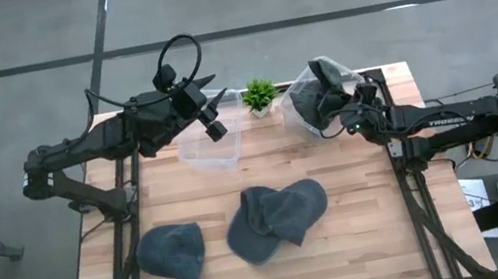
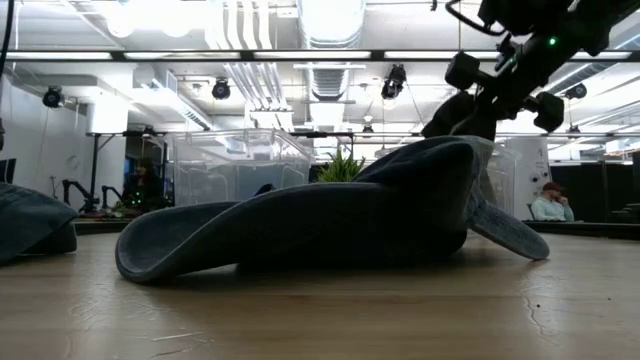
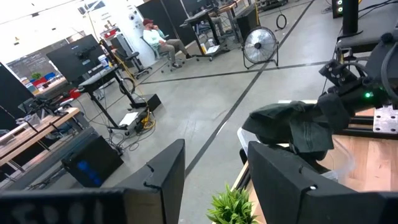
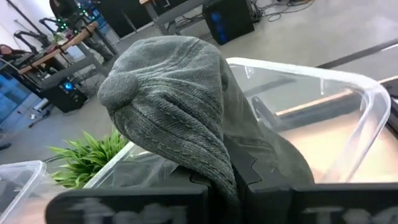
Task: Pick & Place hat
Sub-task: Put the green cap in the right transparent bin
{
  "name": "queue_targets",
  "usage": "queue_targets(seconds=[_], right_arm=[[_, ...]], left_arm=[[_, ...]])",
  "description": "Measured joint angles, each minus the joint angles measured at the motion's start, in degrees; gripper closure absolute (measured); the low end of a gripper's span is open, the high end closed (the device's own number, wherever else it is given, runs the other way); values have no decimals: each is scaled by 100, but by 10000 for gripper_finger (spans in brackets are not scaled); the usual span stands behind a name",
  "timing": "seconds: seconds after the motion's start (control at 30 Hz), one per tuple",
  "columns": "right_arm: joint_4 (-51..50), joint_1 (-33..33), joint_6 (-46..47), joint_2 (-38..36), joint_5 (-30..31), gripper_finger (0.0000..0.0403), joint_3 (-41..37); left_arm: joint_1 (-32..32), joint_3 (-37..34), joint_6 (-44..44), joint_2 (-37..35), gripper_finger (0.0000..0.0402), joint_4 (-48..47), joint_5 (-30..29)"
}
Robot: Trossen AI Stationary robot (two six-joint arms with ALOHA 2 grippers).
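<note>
My right gripper point(image 1: 341, 116) is pinched tight on a grey knit hat point(image 4: 177, 112), and what matters now is how that hat hangs relative to the clear bin point(image 1: 302, 102) at the far right of the table point(image 1: 351, 264). In the high view the hat sits over that bin's opening, just beside the little green plant point(image 1: 260, 94). In my right wrist view the fabric rises from between my fingers and folds over, with the bin's rim point(image 4: 367, 118) curving round behind and beside it, so I judge the hat is above or partly inside the bin rather than outside it. Its long axis runs roughly upward from my fingers, the crown bunched at the far end. If letting go is the next step, the hat should drop straight into the bin, though I cannot tell how high over the bin's floor it hangs. My left gripper point(image 1: 216, 123) hovers with its fingers spread apart and empty over a second clear bin point(image 1: 193, 154) at the far left, so it is not the nearer one for this hat. On the near part of the table lie a pile of dark grey hats point(image 1: 275, 218) near the middle and a single hat point(image 1: 172, 253) to the left; the left arm looks closer to that single one.
</note>
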Motion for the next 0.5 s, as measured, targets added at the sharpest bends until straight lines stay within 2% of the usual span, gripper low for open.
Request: queue_targets(seconds=[0.5], right_arm=[[25, -2, 619, 143, -605, 391, -90]], left_arm=[[0, -9, 2, 0, 234, -2, 24]])
